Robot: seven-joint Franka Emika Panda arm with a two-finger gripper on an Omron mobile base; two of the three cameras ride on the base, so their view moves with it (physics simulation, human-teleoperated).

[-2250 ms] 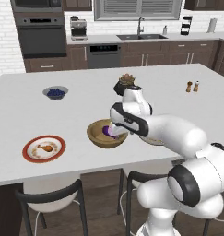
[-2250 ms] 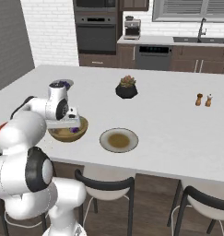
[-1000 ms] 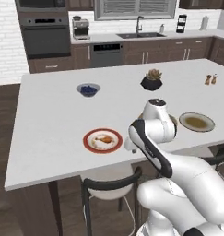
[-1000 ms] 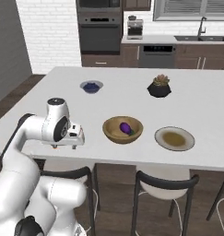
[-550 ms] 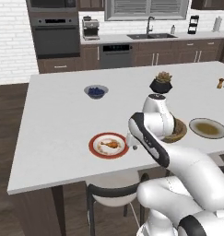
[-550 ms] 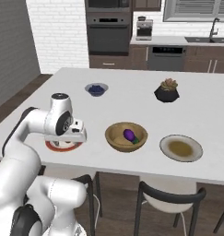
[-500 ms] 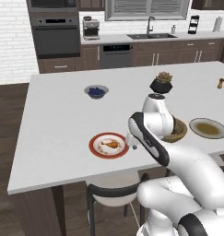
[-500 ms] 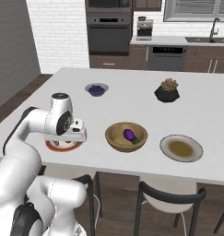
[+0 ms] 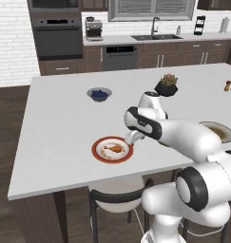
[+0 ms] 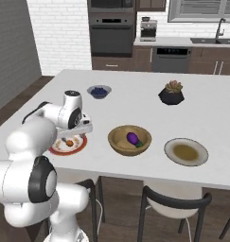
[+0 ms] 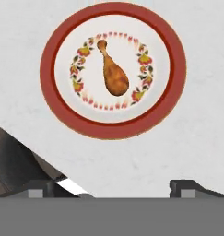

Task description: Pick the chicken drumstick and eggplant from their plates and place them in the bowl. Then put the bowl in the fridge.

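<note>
The chicken drumstick (image 11: pixel 114 73) lies in the middle of the white plate with the red-orange rim (image 11: pixel 48 70), bone end pointing away from the fingers. My gripper (image 11: pixel 113 189) hovers above the plate's near side, open and empty, with both fingertips (image 11: pixel 191 186) set wide apart. From the base views the gripper (image 9: pixel 134 137) hangs just right of that plate (image 9: pixel 95 150) and the drumstick (image 9: pixel 112 149). The eggplant (image 10: pixel 133 138) rests inside the wooden bowl (image 10: pixel 117 144). The grey-green plate (image 10: pixel 185 151) is bare. The fridge is out of view.
A small grey bowl of blue berries (image 9: pixel 99 94) and a black pot with a plant (image 9: pixel 166 85) stand farther back on the island. Two shakers (image 9: pixel 229 86) sit at the far right. Stools stand under the island's near edge (image 10: pixel 135 182).
The base has driven left along the island, so the whole scene shifted right. The arm swung from the bowl, where the eggplant now lies, to above the red-rimmed plate.
</note>
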